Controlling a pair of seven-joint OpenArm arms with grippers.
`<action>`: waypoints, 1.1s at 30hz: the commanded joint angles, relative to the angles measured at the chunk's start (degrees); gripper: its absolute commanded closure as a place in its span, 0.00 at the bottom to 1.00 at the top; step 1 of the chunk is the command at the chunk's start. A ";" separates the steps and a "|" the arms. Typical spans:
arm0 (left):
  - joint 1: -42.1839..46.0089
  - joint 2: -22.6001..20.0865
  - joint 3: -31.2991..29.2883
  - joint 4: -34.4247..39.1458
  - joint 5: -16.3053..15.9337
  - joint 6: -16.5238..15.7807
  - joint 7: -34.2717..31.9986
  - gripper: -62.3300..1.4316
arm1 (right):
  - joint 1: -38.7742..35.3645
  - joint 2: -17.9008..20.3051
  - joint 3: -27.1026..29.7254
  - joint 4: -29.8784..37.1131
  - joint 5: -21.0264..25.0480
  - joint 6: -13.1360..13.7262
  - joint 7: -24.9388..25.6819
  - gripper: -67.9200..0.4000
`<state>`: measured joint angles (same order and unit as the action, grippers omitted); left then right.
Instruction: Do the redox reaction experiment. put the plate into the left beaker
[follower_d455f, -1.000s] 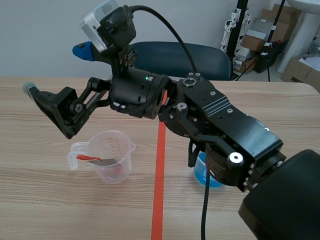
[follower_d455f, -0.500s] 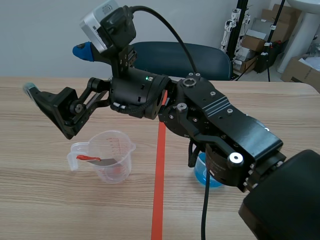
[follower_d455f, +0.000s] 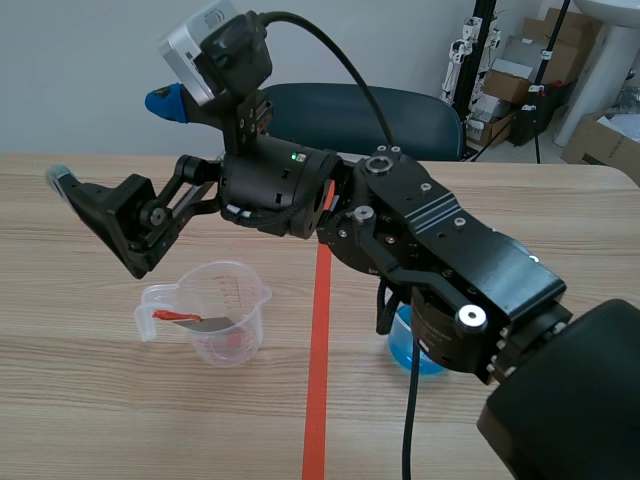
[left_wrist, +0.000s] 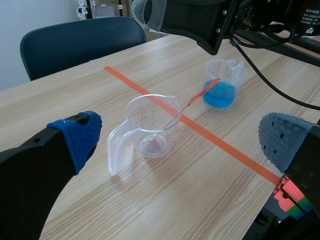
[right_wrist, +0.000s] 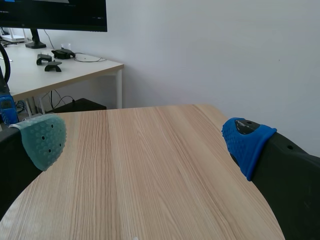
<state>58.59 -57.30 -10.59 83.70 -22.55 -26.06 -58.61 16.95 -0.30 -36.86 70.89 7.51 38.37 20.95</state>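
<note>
The clear left beaker stands on the table left of the tape line. The plate, a thin metal strip with a red end, leans inside it with the red end over the rim. In the left wrist view the beaker and the plate lie ahead of my open left gripper. My right gripper hangs open above and left of the beaker, holding nothing. In its own view the right gripper shows only bare table between the pads. My left arm does not show in the scene view.
A second beaker with blue liquid stands right of the orange tape line, partly hidden under my right arm; the left wrist view shows this blue beaker too. A dark blue chair sits behind the table. Boxes are stacked at the back right.
</note>
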 joint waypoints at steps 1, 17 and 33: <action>0.46 0.28 -0.48 0.24 -0.42 0.00 -0.90 0.00 | 0.96 -0.02 0.20 0.42 0.83 -0.04 0.81 0.00; 0.46 0.28 -0.48 0.24 -0.42 0.00 -0.90 0.00 | 0.94 -0.02 0.20 0.42 0.83 -0.04 -0.26 0.00; 0.46 0.28 -0.48 0.24 -0.42 0.00 -0.90 0.00 | 0.94 -0.02 0.20 0.42 0.79 -0.04 -0.26 0.00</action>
<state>58.59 -57.30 -10.59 83.70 -22.55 -26.06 -58.59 16.95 -0.30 -36.86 70.89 7.49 38.37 19.62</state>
